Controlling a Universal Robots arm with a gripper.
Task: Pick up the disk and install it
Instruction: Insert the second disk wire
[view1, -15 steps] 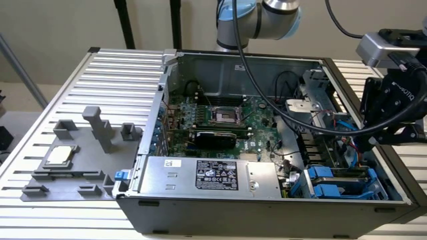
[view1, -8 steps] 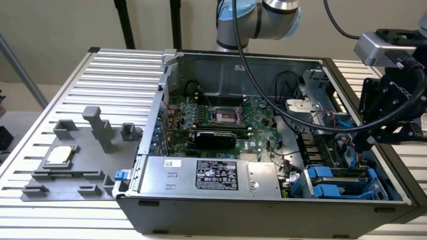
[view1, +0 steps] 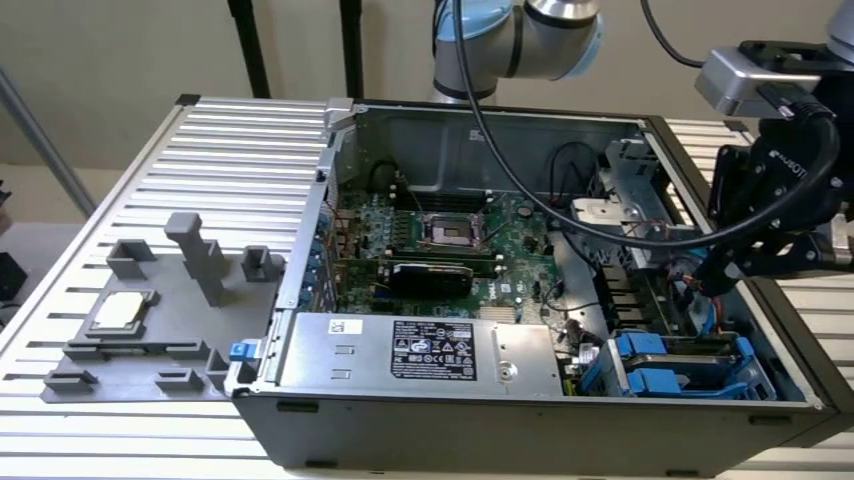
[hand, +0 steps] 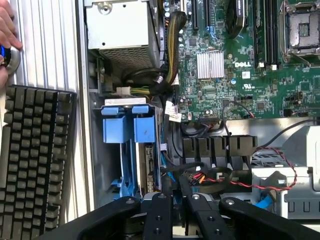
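Observation:
The disk (hand: 148, 165) stands on edge in the drive bay at the case's corner, held in its bright blue carrier (hand: 124, 129). In the exterior view the blue carrier (view1: 674, 362) sits at the case's near corner on the exterior view's right. My gripper (view1: 714, 280) hangs above the case's edge on that side, a little behind the bay. In the wrist view, my gripper (hand: 176, 192) is nearly shut, with something thin between its fingers, and it stays apart from the carrier.
The open computer case (view1: 534, 430) lies on a slatted table. A grey power-supply box (view1: 427, 350) sits beside the bay, next to the motherboard (view1: 441, 240). A grey fixture holding a silver CPU chip (view1: 120, 310) lies on the exterior view's left. A keyboard (hand: 35, 165) and a hand (hand: 6, 25) lie outside the case.

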